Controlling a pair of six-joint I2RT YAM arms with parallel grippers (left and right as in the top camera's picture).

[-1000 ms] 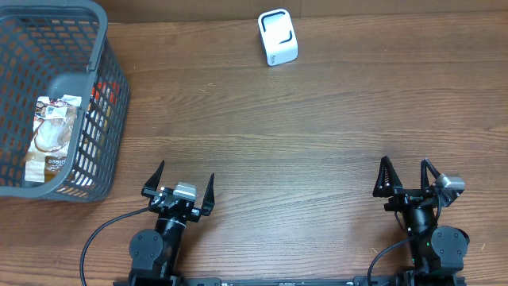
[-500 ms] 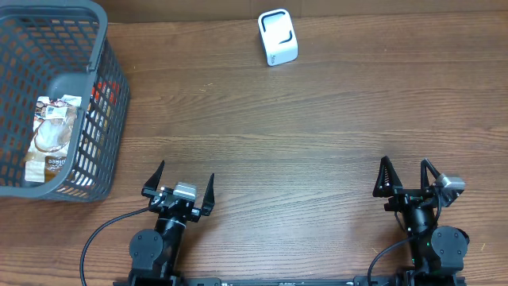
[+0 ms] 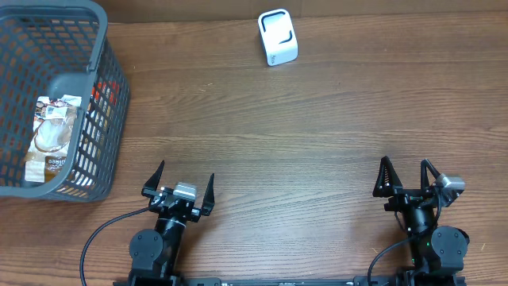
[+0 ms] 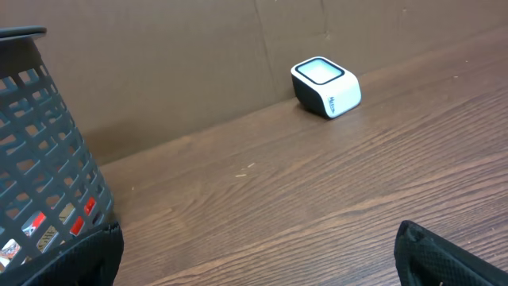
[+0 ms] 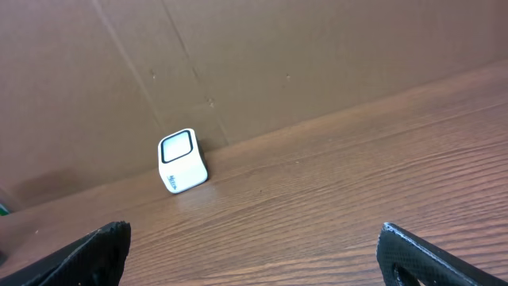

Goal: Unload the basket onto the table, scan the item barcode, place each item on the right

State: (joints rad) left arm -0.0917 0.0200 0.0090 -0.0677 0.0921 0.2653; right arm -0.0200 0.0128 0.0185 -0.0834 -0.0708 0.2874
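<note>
Left end effector (image 3: 186, 173), right end effector (image 3: 405, 163): both spread apart, empty. Brown-white snack packet (image 3: 49, 135) inside dark grey plastic mesh basket (image 3: 103, 48). Risks: basket wall blocks reach; flat packet slips; barcode faces away from white cube scanner (image 3: 278, 37).

Both arms (image 3: 161, 241) are black, with pointed fingers (image 3: 155, 179) and cables (image 3: 101, 228).

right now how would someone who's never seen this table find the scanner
Look along the far edge of the table, by the brown wall, right of the grey basket. The scanner is the small white cube with a black-framed window, the only white thing on the bare wood.
</note>
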